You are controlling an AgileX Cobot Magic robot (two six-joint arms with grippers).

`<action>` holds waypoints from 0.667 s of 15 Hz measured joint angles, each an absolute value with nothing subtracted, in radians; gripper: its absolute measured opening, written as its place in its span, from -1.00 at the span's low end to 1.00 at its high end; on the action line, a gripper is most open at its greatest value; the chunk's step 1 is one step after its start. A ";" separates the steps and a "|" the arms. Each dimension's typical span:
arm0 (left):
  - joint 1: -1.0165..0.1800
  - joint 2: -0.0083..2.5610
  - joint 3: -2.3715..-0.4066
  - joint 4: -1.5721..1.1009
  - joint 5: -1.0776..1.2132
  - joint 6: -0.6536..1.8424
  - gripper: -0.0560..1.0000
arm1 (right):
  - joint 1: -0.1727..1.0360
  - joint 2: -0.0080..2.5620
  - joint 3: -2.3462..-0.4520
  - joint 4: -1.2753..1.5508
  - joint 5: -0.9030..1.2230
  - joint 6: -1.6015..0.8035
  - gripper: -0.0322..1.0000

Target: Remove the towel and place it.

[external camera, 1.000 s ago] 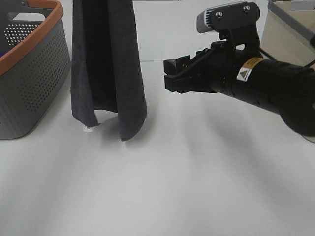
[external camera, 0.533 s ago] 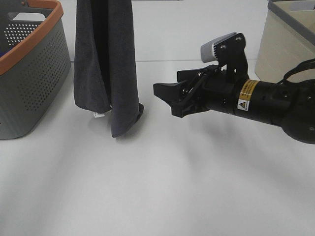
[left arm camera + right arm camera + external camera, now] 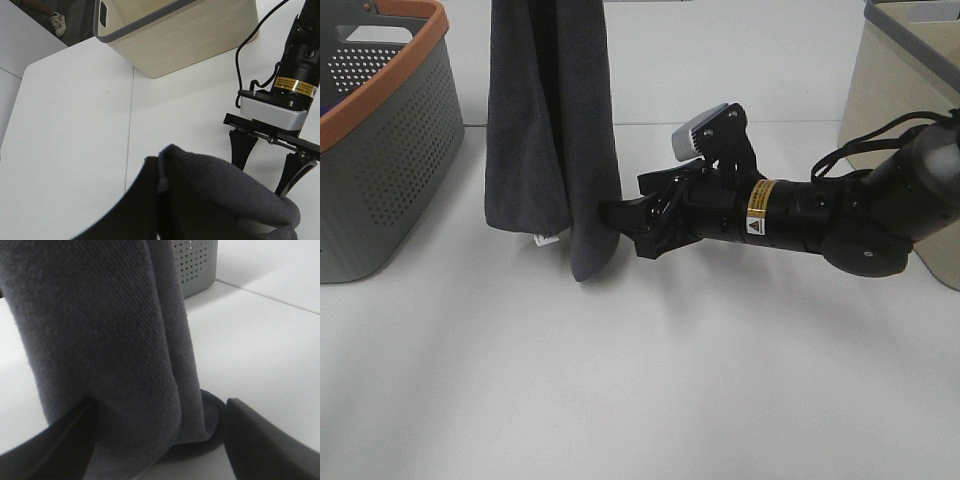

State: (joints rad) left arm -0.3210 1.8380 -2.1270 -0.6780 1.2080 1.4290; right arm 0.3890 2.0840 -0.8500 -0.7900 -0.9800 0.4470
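Towel: we see the towel [image 3: 550, 130] hanging straight down in long folds. Its upper part goes out of the high view at the top.
Lower end of towel: it comes down to the white table [image 3: 670, 390], and in the right wrist view the lowest fold looks to rest on it. A small white tag [image 3: 542, 240] shows at the bottom edge, on the side toward the grey basket [image 3: 380, 150].
Right claw: the right claw [image 3: 623, 230] reaches across low above the table, with its tips at the towel's bottom corner. The jaws stand wide apart and have hold of nothing.
Towel against right claw: in the right wrist view the hanging folds fill the gap between the two fingers [image 3: 265, 440]. The cloth lies against one finger and stays a little apart from the other.
Left claw: in the left wrist view the left claw [image 3: 200, 215] has the bunched top of the towel in its grip. Its two dark fingers are closed together on the cloth.
Basket: it is grey with an orange rim and stands near the towel, on the side away from the right claw.
Bin: a beige bin [image 3: 910, 80] stands well apart from the towel, behind the right arm.
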 joint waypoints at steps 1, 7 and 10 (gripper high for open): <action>-0.321 1.838 -2.127 -0.678 1.208 1.429 -0.89 | 0.389 2.094 -0.857 -0.791 -0.985 0.447 0.41; -0.321 1.857 -2.127 -0.678 1.212 1.429 -0.89 | 0.390 2.123 -0.868 -0.799 -1.022 0.445 0.16; -0.321 1.883 -2.127 -0.679 1.213 1.429 -0.89 | 0.390 2.188 -0.871 -0.784 -1.033 0.434 0.12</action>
